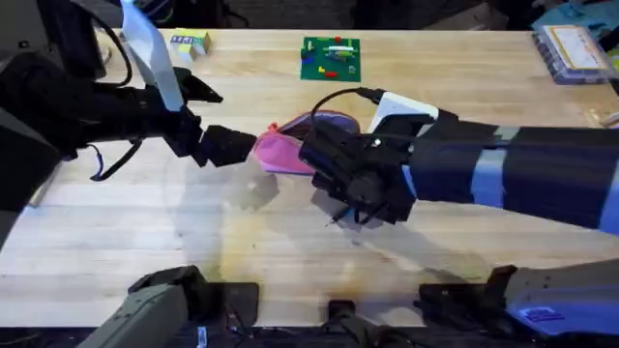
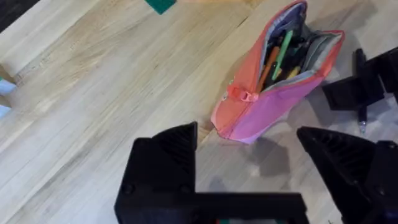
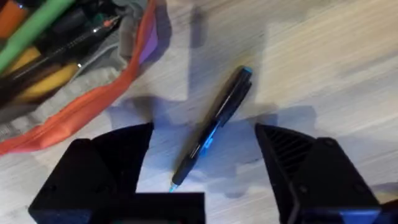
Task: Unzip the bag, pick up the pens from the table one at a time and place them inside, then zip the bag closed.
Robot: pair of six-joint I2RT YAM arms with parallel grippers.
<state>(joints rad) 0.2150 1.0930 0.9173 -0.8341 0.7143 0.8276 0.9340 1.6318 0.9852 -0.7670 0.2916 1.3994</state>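
Right wrist view shows the right tool [image 3: 202, 155] spread wide over the black pen [image 3: 214, 127], which lies flat on the surface [image 3: 336, 68] between the two fingers and touches neither. The pen sits at a slant to the gap, not square across it, so a closing pinch may catch it near one end and make it swivel or roll away; a round, slim barrel on smooth wood is likely to slip rather than lift. Descending too far risks jamming the fingertips into the wood.

The bag [image 2: 273, 81] stands just beside the pen, unzipped, mouth gaping, with a green pen [image 2: 281, 53] and orange and yellow items already inside. Its orange-trimmed edge lies near one finger in the right wrist view, so a careless closure could snag fabric along with the pen, or nudge the pouch over and spill it.

From overhead, the left tool [image 1: 224, 145] is at the bag's end, and in the left wrist view its fingers are spread and hold nothing, so the pouch is not braced and may slide when the pen is pushed in. The two arms work close together over the bag, which leaves little room. A green board [image 1: 331, 58] and a clear box [image 1: 577, 50] lie well apart at the far edge, out of the way.
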